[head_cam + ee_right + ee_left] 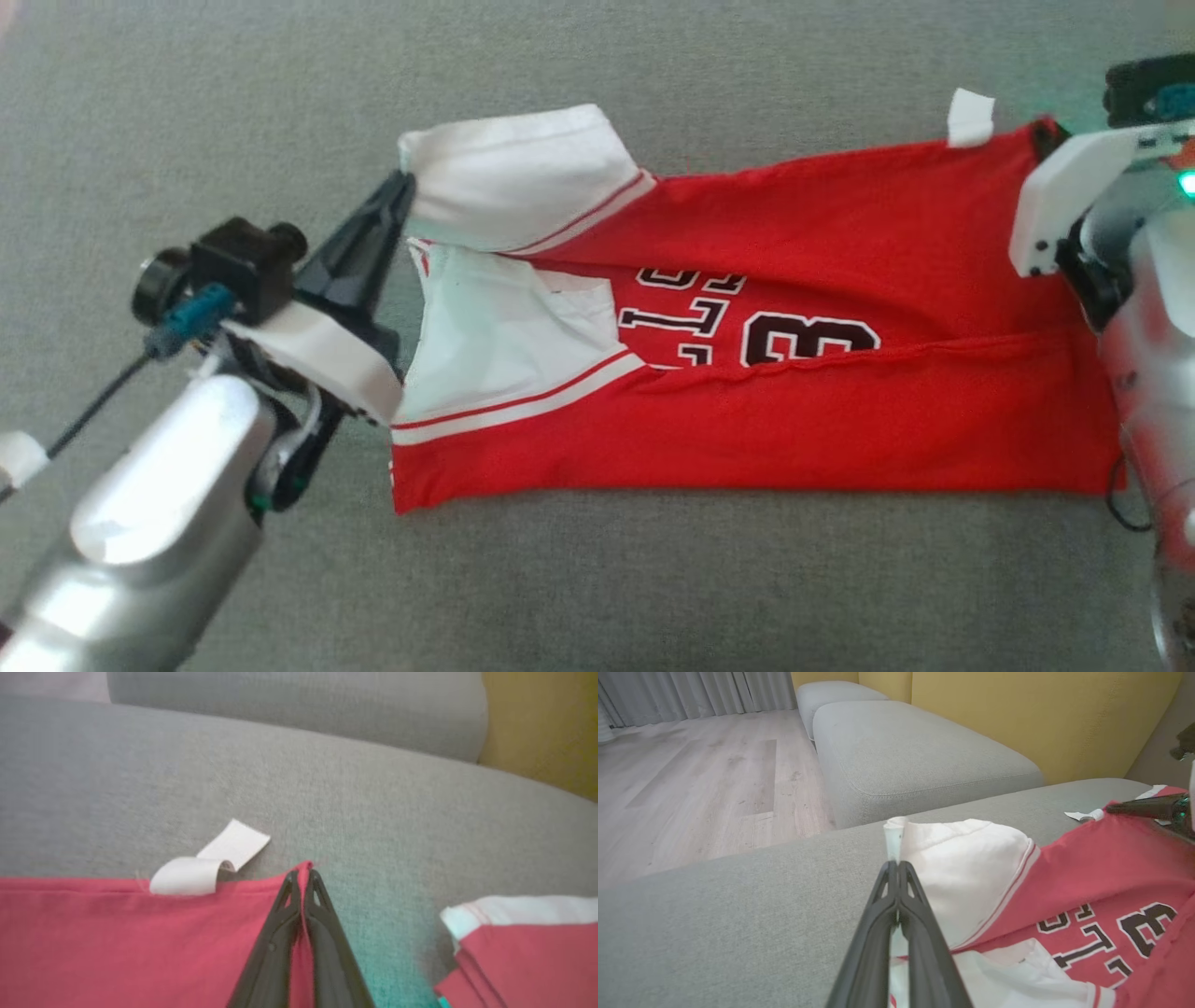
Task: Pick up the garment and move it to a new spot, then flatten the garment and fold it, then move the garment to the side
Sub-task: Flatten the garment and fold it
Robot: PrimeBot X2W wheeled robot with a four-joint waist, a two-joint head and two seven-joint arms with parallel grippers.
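Currently grey cushion [653, 579] carries the red garment [840, 429], lying part-folded; my left gripper [896, 863] pinches its white sleeve [962, 868] edge, my right gripper [303, 872] pinches the red hem corner beside the white tag [210, 868]

Left hand [896, 863] clamped closed, right hand [303, 873] clamped closed, the two well apart.

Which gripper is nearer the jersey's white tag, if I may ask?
Right: right gripper pinches the jersey beside the white tag; left gripper grips the far sleeve.
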